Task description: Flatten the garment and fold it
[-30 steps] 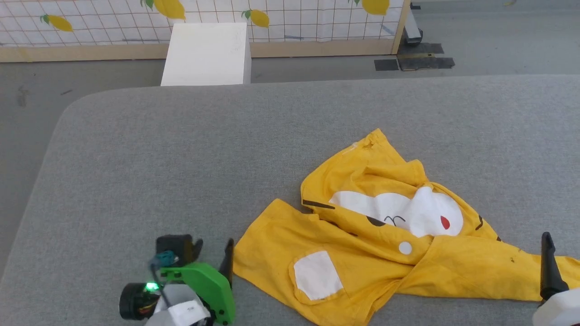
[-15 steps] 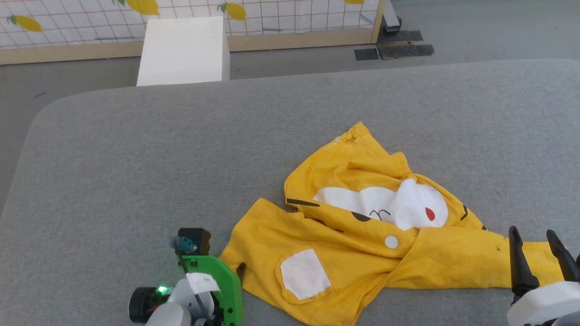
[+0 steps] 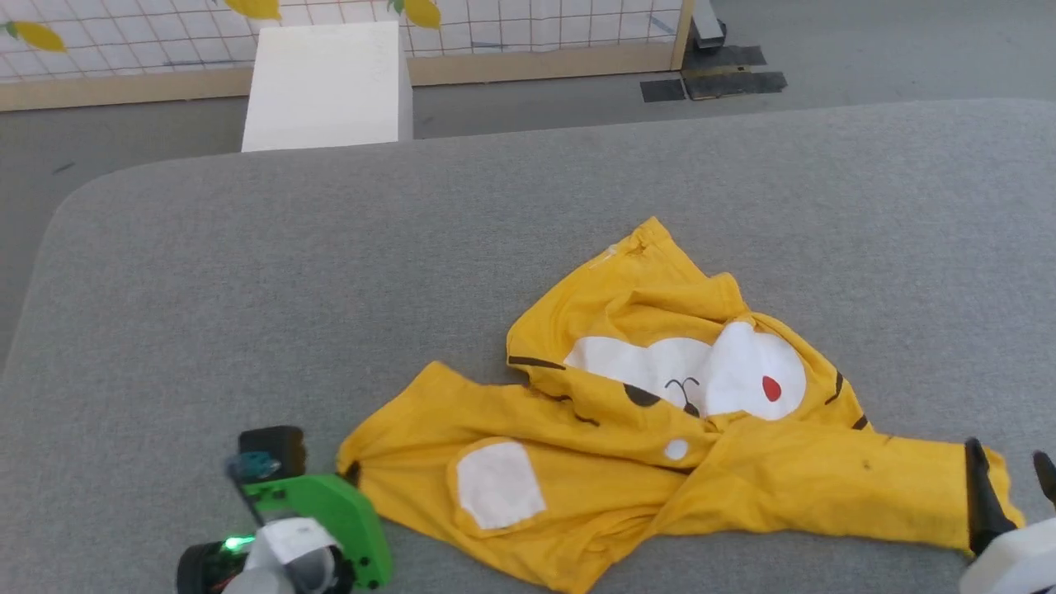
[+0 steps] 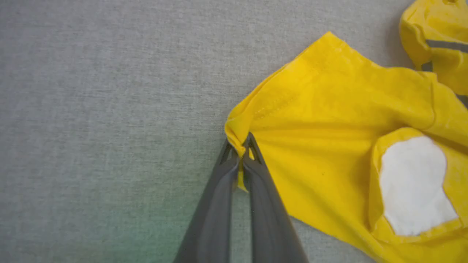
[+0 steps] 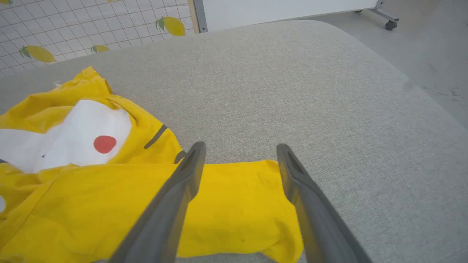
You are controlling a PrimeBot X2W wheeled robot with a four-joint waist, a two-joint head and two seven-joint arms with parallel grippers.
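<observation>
While flattening has only just begun, no folding has been done.

Item: the garment (image 3: 784, 487), mustard-yellow, printed with white patches and a red dot (image 3: 771, 388). Location: near-right part of the grey counter (image 3: 330, 272). Condition: crumpled, upper part bunched and lapped over the lower, and a long band trailing to the robot's right.

Left jaws: shut tight on the garment's near-left corner (image 4: 237, 138), with the cloth gathered to a point between the tips. The grip looks shallow.

Right jaws: spread wide and holding nothing. One dark finger (image 5: 172, 204) stands on each side of the band's right end, above the cloth.

Done: one corner secured. Left: the right end not yet gripped, the bunched top to be spread, every crease to be drawn out, then all the folds.

Changes against the earlier head views:
- The left jaws, then open just beside the corner, have closed on it.
- The corner and the square white patch (image 3: 499, 483) have travelled left more than the printed face has, so the lower cloth is drawn out that way.
- The right jaws have come up to the band's end.
- The white box (image 3: 326, 87) beyond the counter sits differently in the frame, so part of the shift is the camera's.
</observation>
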